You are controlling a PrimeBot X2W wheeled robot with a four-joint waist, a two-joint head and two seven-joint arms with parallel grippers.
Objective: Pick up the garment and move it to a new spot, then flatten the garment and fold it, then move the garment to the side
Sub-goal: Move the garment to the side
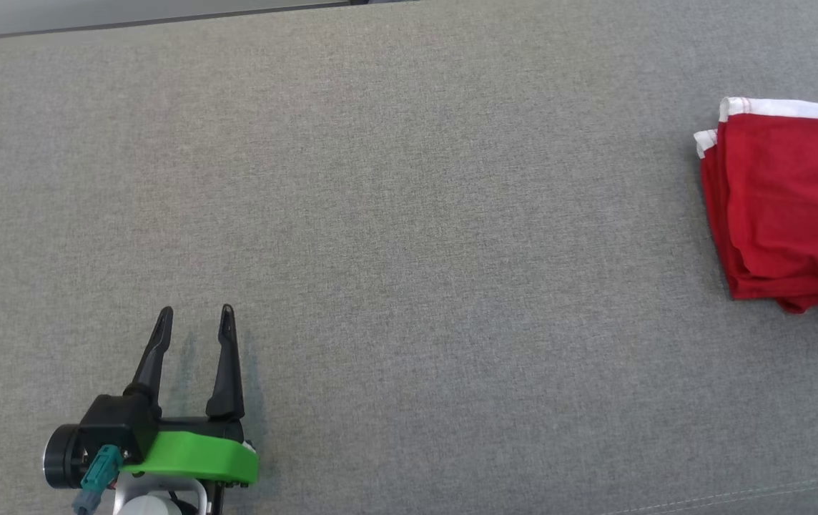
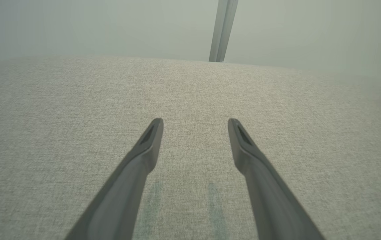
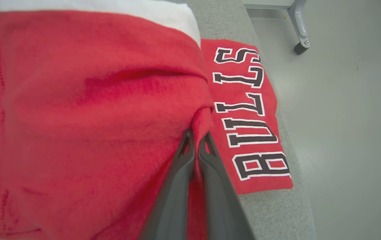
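Folded red garment (image 1: pixel 788 207), soft knit with a white band on its top edge, lies at 3 o'clock in head view on the grey woven surface (image 1: pixel 409 214), cut by the frame edge. In right wrist view, BULLS lettering (image 3: pixel 247 110) reads in black block letters outlined white, at 2 o'clock from the fingertips. Right gripper (image 3: pixel 196 140) is clenched, pinching a raised fold of red cloth. Left gripper (image 1: pixel 194 315) at 7 o'clock has its jaws spread wide, released, over bare surface. Smooth pale floor (image 3: pixel 343 133) lies past the cushion edge.

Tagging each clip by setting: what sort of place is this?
Likely a lab or test room: a wide grey fabric-covered surface, a smooth pale floor, and a metal leg on a caster.
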